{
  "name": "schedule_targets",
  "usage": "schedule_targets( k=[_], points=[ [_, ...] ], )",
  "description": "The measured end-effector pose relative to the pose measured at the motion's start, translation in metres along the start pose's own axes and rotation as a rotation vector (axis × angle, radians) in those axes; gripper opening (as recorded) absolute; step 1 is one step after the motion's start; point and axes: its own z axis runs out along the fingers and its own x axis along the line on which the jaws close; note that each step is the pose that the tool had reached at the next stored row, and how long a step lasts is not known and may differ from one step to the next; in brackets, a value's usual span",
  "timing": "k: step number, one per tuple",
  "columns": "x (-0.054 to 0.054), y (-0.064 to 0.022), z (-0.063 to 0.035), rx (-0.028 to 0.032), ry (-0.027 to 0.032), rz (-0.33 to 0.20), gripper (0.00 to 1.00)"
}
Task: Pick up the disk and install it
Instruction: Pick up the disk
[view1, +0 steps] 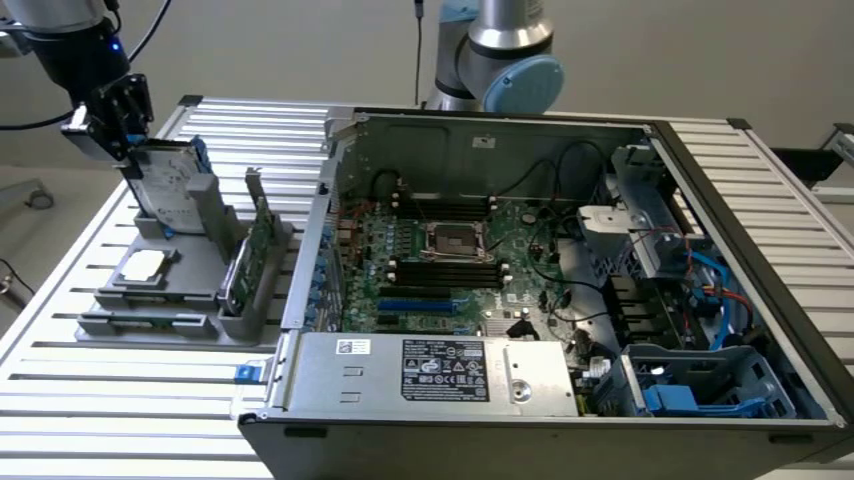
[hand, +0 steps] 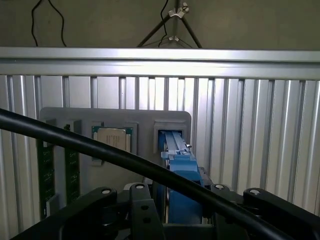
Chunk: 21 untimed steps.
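Straddling the upright disk (view1: 174, 190), hand (view1: 130, 150) apart; blue rail (hand: 182, 165) plain from the wrist view

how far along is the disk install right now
Done: only the approach. The gripper is at the top edge of the disk. In hand: the pickup. The disk stands upright in its slot in the grey holder, and I cannot tell whether it is gripped yet. Left: the lift and the install, since the disk is not yet in the open computer case.

Plain pale wall (view1: 294, 50), ribbed aluminium table (view1: 120, 420), even light
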Motion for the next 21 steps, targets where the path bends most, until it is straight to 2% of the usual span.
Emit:
schedule_targets(
  k=[6,7,10,21],
  points=[
    [0.0000,0.0001,0.0001,0.0001,0.0000,0.000,0.43],
    [0.0000,0.0001,0.0001,0.0001,0.0000,0.000,0.35],
    [0.0001,0.0004,0.0000,0.0000,-0.0001,0.001,0.33],
    [0.0021,0.0012,0.0001,0.0000,-0.0003,0.001,0.32]
  ],
)
